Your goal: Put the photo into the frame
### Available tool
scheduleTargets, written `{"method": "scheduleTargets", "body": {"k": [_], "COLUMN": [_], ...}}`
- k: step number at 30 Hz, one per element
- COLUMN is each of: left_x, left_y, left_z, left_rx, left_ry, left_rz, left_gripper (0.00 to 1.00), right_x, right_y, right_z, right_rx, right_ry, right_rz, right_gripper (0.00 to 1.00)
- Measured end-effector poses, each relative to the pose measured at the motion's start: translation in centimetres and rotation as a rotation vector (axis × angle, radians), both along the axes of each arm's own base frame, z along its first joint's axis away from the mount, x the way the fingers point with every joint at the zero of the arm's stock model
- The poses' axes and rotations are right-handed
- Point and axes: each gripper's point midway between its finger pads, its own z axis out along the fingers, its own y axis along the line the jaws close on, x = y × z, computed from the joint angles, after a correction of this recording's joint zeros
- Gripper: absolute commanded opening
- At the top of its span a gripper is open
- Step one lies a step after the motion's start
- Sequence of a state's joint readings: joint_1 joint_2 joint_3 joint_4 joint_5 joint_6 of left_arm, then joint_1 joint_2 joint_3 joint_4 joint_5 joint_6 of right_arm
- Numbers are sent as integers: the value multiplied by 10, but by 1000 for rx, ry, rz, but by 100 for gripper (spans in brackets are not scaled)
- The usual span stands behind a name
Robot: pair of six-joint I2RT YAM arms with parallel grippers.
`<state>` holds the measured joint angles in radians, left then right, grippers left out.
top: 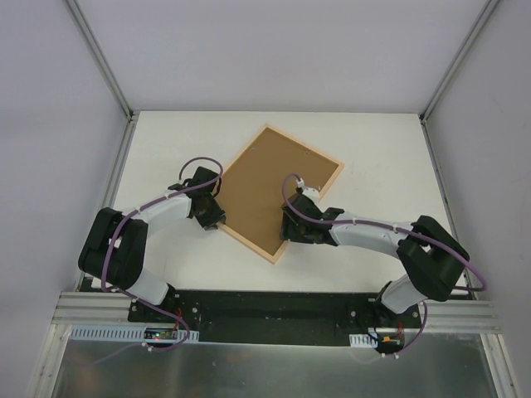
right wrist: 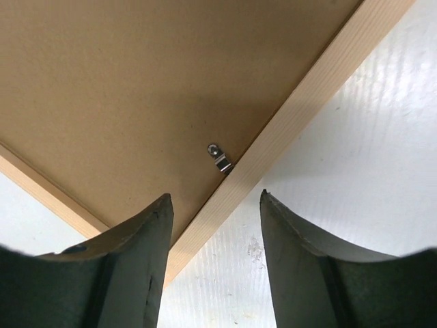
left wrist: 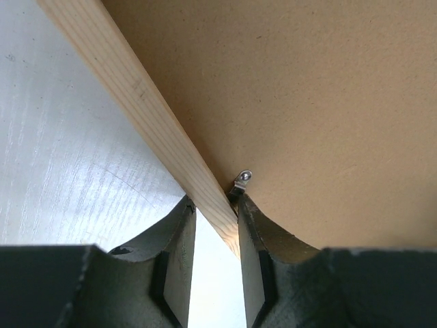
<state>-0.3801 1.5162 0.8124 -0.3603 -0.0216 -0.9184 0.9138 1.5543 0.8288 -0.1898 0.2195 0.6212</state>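
- Top view: the frame (top: 304, 145) lies flat and turned cornerwise on the white table (top: 365, 149), with the brown backing board (top: 270, 178) filling it and facing up.
- Open table surrounds all four corners. The grey enclosure walls stand well apart from the frame.
- The left gripper (top: 213, 217) sits at the frame's left edge. The right gripper (top: 290, 228) sits at its near right edge, by the nearest corner.
- Left wrist view: the frame's light wood strip (left wrist: 136, 102) runs diagonally from the top left, down between the two dark fingers (left wrist: 177, 260).
- Bare table (left wrist: 61, 171) lies left of the strip and backing board (left wrist: 307, 102) right of it.
- A small metal tab (left wrist: 241, 178) sits at the board's edge, just beside the right-hand fingertip.
- These jaws stand a narrow way apart and straddle the strip. I cannot tell whether they pinch it.
- Right wrist view: the jaws stand wide apart and hold nothing.
- A wood strip (right wrist: 307, 102) crosses diagonally between the jaws, with another metal tab (right wrist: 218, 158) on the board (right wrist: 136, 68) beside it.
- Open table (right wrist: 369, 171) spreads to the right.
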Motion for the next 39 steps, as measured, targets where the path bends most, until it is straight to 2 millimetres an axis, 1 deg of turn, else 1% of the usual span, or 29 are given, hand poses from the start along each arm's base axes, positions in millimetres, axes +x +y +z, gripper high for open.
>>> {"method": "scheduleTargets", "body": {"k": [2, 4, 6, 8, 10, 12, 13, 15, 17, 18, 20, 23, 28, 29, 31, 34, 38, 39], "left_x": [0, 0, 1, 1, 2, 2, 2, 0, -2, -3, -4, -6, -9, -10, -10, -11, -11, -12], "left_y": [1, 2, 3, 4, 6, 8, 9, 10, 12, 12, 12, 13, 14, 14, 14, 14, 14, 14], "left_z": [0, 0, 0, 0, 0, 1, 2, 2, 1, 1, 1, 0, 0, 0, 0, 0, 0, 0], "left_rx": [6, 10, 16, 23, 32, 37, 38, 41, 45, 45, 45, 42, 39, 39, 38, 37, 36, 36], "left_ry": [-2, -3, -6, -10, -14, -18, -19, -17, -14, -14, -13, -16, -20, -21, -22, -24, -25, -25], "left_rz": [-1, -1, -3, -5, -4, -4, -1, -5, -8, -10, -12, -13, -15, -15, -15, -15, -15, -16], "left_gripper": [0, 0, 0, 0, 0, 0, 0, 0, 0, 0, 0, 0, 0, 0, 0, 0, 0, 0], "right_x": [6, 13, 21, 36, 56, 79, 90, 106, 117, 120, 124, 130, 140, 142, 144, 148, 149, 149], "right_y": [-4, -8, -13, -21, -34, -55, -68, -91, -113, -119, -125, -121, -114, -114, -113, -112, -112, -112], "right_z": [7, 16, 25, 36, 46, 53, 54, 49, 38, 32, 20, 7, -1, -1, -2, -1, -1, -1], "right_rx": [7, 10, 8, -2, -18, -35, -49, -78, -124, -140, -178, -209, -234, -240, -244, -244, -245, -245], "right_ry": [-10, -26, -41, -59, -83, -100, -103, -94, -59, -42, -3, 35, 59, 62, 66, 65, 66, 65], "right_rz": [-6, -9, -6, -11, -36, -88, -120, -171, -210, -217, -210, -170, -141, -139, -137, -136, -135, -135], "right_gripper": [62, 69, 73, 77, 77, 79, 80, 81, 83, 84, 85, 85, 80, 77, 68, 63, 49, 44]}}
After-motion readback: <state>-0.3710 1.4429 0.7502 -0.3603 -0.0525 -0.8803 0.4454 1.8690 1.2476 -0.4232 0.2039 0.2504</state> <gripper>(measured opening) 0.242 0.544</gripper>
